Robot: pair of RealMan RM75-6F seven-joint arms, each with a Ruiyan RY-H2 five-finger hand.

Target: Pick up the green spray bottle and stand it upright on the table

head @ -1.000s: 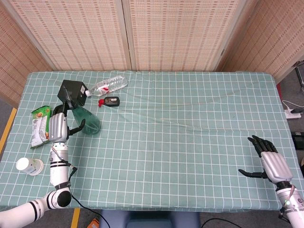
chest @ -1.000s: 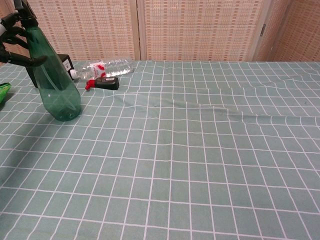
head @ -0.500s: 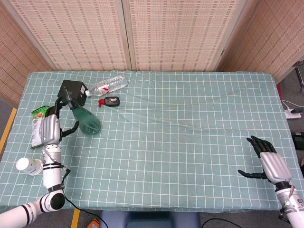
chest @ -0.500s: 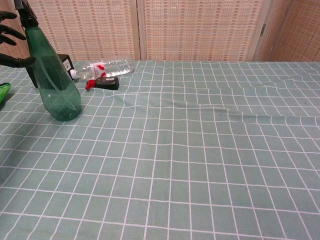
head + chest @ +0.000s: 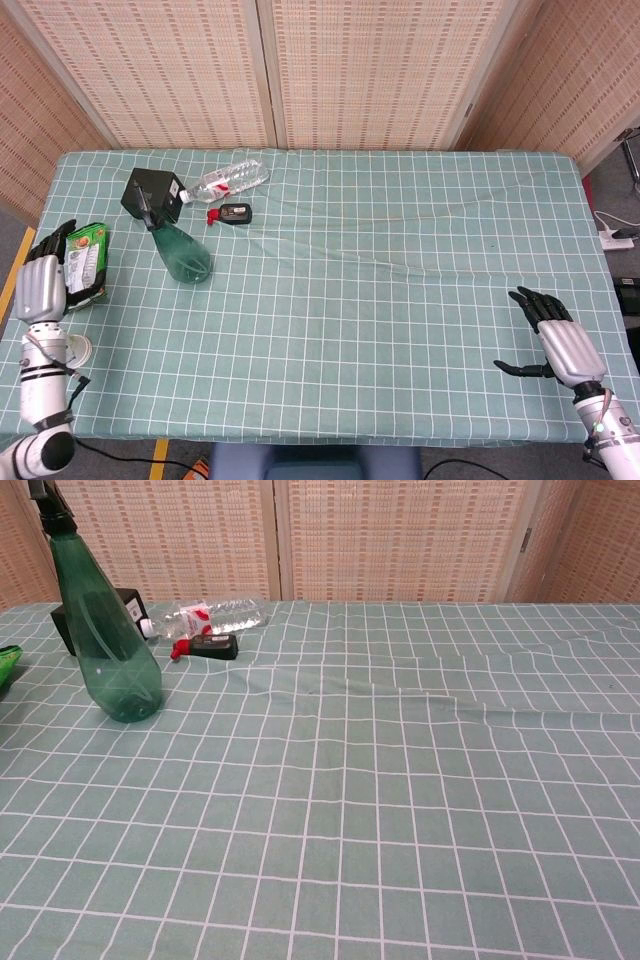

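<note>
The left hand (image 5: pixel 42 283) has let go and drawn back to the table's (image 5: pixel 400 300) left edge — fingers spread, holding nothing — and the green spray bottle (image 5: pixel 178 248) is standing upright on its own, well apart to that hand's right. The right hand (image 5: pixel 556 340) is resting empty, fingers apart, near the far right edge.

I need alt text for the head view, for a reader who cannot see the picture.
A green spray bottle stands upright, untouched, on a table with a green checked cloth. Behind it lie a black box, a clear bottle and a small black device. The left hand, open, is at the left edge over a snack bag; the right hand, open, is near the right edge.
</note>
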